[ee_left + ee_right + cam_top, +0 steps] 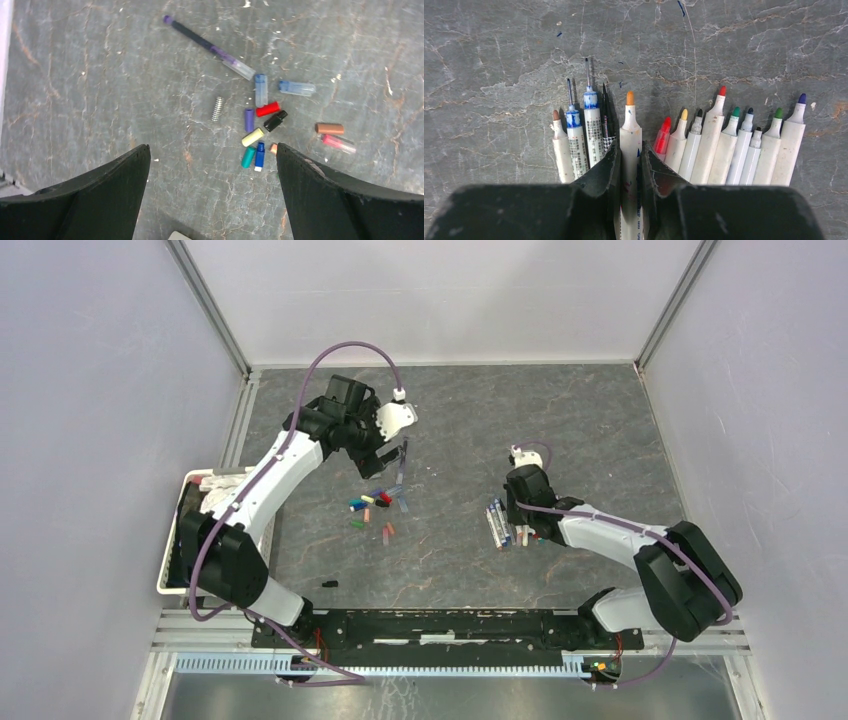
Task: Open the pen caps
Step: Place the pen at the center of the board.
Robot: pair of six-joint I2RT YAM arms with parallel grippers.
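The right hand (630,150) is narrow, clamped on an orange marker (630,125) whose bare tip points away from the wrist. The marker sits in the gap in a row of pens (719,145) lying side by side on the tabletop (100,75), every tip in view uncapped.

The left hand (212,147) is spread wide and holds nothing. Ahead of it and a little toward its right finger lie the caps (267,109), loose and scattered close together, with a small spring (217,109) just beside them. Beyond the caps lies a purple pen (200,41), apart from the row. In the left wrist view its long axis runs on a diagonal, the purple end far and to the left, the clear end near and touching the edge of the cap cluster.

That pen looks like the one piece left to deal with, though I cannot tell whether the clear end is a cap. The left hand is much the nearer; the right is well apart and occupied. As the fingers stand, the pen lies slantwise to them, so the wrist would likely need to turn to close across the barrel
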